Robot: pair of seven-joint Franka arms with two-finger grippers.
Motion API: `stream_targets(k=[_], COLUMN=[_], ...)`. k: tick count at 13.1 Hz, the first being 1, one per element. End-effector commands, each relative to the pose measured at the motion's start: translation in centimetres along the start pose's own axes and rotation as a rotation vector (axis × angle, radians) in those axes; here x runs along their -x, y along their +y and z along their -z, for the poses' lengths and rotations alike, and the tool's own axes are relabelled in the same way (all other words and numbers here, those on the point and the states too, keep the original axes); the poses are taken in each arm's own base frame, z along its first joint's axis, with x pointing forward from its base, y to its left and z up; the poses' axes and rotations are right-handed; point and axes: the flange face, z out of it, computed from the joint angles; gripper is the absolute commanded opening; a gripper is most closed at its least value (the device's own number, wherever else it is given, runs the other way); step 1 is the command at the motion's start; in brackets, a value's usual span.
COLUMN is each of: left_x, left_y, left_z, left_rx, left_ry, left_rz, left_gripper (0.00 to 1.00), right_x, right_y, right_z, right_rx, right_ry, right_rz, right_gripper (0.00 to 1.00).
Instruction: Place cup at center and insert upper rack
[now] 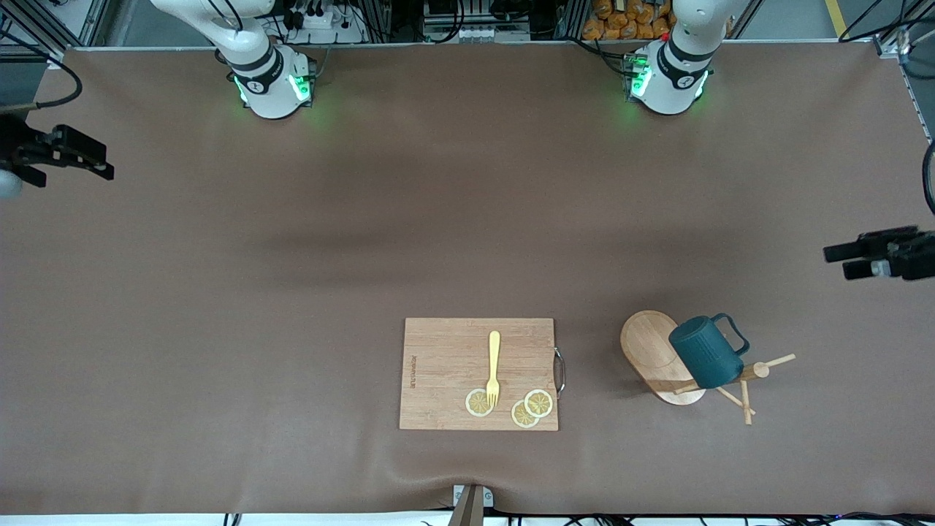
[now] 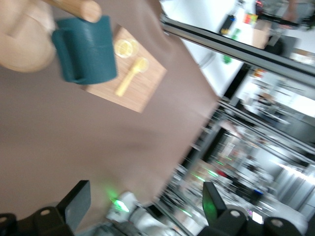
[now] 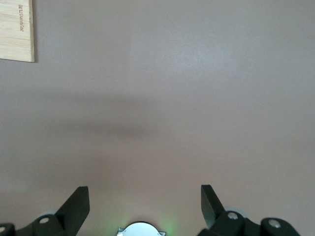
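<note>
The dark teal cup (image 1: 705, 353) hangs on a peg of the wooden mug tree (image 1: 760, 370), which stands on its oval base (image 1: 646, 342) toward the left arm's end of the table. The left wrist view shows the cup (image 2: 86, 49), the post tip (image 2: 78, 7) and the base (image 2: 22, 46). My left gripper (image 1: 840, 261) is open and empty in the air, above the table near the left arm's end; its fingers (image 2: 74, 204) stand wide apart. My right gripper (image 1: 108, 164) is open and empty at the right arm's end, over bare table (image 3: 145, 201).
A rectangular wooden cutting board (image 1: 438, 372) lies beside the mug tree, toward the table's middle. On it are a yellow fork (image 1: 494, 365) and three lemon slices (image 1: 538, 402). The board also shows in the left wrist view (image 2: 142, 88) and in the right wrist view (image 3: 17, 29).
</note>
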Motion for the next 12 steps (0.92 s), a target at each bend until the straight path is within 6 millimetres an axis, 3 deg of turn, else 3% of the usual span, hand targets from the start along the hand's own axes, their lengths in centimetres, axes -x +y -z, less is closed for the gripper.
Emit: stream_targets(k=[1, 2, 4, 8, 11, 12], left_x=[4.3, 6.5, 8.7, 10.0, 10.9, 11.4], left_y=[1.1, 2.3, 3.3, 2.8, 4.4, 4.1], left_z=[1.5, 2.1, 1.0, 1.7, -0.6, -0.6], left_rx=[-0.234, -0.341, -0.529, -0.736, -0.892, -0.904], left_ry=[0.110, 0.177, 0.183, 0.196, 0.249, 0.261], left_rz=[-0.031, -0.068, -0.181, -0.333, -0.385, -0.379], left_gripper=[1.00, 1.00, 1.00, 1.00, 1.00, 1.00], right_x=[1.3, 1.2, 1.1, -0.3, -0.8, -1.0], right_y=[-1.4, -1.8, -2.1, -1.9, -2.3, -2.3], right_z=[1.3, 1.3, 1.2, 1.0, 0.5, 0.1], right_rx=[0.021, 0.022, 0.022, 0.029, 0.023, 0.021], right_ry=[0.009, 0.011, 0.010, 0.063, 0.072, 0.061], right_rz=[0.020, 0.023, 0.023, 0.024, -0.043, -0.064], right_gripper=[1.00, 1.00, 1.00, 1.00, 1.00, 1.00])
